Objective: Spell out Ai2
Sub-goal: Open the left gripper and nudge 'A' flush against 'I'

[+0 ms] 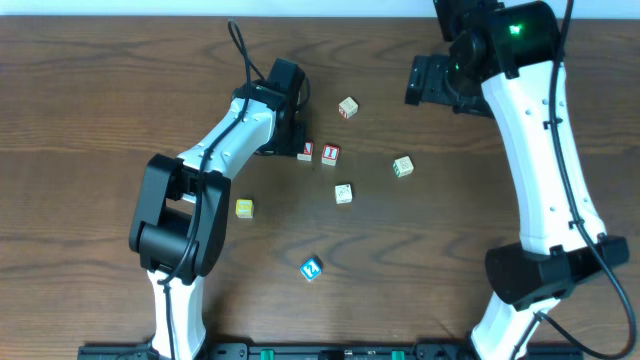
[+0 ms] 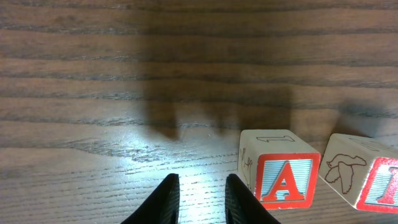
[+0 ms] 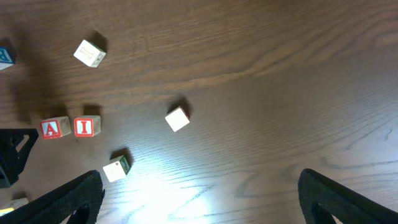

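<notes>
A block (image 2: 280,173) and I block (image 2: 376,180) sit side by side; the blue 2 block (image 1: 311,268) is not yet placed.
The pair forms a left-to-right row starting the word, red letters up. The 2 block lies nearer, well apart and askew. The left gripper (image 2: 202,180), just left of A, is slightly parted and empty. The right gripper (image 3: 199,180) is wide open, holding nothing.

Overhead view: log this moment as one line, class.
red-lettered wooden A block beside red-lettered wooden I block | blue 2 block apart | left gripper open | right gripper open
</notes>
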Available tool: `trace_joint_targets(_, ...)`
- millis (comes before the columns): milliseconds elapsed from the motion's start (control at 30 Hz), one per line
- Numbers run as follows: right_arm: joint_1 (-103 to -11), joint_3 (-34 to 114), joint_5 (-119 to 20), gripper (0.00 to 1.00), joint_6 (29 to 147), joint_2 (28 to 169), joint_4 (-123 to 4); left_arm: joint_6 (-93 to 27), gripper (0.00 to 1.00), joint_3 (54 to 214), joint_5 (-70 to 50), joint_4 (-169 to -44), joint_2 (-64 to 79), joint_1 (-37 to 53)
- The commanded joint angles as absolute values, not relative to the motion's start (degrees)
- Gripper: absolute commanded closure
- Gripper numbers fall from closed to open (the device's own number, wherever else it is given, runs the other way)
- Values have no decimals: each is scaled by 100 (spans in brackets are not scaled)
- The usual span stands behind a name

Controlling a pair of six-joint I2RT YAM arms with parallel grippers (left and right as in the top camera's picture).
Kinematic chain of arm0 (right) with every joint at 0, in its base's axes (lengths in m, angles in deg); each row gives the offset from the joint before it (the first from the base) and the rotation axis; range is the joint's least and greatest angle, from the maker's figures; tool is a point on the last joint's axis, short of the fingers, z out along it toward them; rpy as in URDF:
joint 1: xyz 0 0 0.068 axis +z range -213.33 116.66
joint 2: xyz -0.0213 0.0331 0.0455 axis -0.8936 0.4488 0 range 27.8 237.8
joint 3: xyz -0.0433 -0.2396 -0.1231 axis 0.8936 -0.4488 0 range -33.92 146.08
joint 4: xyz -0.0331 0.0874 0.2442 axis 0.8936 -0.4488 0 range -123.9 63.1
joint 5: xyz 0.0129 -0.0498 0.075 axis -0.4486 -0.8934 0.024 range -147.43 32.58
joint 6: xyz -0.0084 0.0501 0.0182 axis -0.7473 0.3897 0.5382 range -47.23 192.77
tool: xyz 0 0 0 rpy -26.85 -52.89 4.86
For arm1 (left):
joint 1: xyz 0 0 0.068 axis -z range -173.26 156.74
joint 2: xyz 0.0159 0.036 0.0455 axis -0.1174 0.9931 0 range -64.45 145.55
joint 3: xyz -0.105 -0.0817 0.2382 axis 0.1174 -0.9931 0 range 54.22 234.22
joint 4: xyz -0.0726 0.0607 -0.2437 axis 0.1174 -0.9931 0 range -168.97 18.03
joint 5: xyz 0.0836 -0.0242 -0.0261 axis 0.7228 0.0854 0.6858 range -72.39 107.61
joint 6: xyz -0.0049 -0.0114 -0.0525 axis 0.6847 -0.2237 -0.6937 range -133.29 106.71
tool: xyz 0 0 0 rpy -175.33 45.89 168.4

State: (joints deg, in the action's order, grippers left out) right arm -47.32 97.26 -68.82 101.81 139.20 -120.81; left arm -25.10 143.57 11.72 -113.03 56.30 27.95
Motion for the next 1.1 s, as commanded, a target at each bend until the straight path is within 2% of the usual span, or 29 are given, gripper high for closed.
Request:
trace_joint_targets(0, -4739, 9765, -6961, 1, 10095, 13946, -12101, -2510, 75, 14319, 1098, -11301, 5678, 2824)
trace_joint_targets(633, -4739, 9765, -6961, 1, 10095, 13946, -12103, -2576, 74, 14164, 1050, -11050, 5680, 2966)
trace_joint_targets(767, -4739, 9765, -6961, 1, 10093, 13946, -12105, -2573, 67, 14164, 1052, -11026, 5680, 2966)
trace_joint_targets(1067, -4739, 9765, -6961, 1, 10095, 13946, -12103, -2578, 62, 14164, 1052, -11004, 5680, 2966)
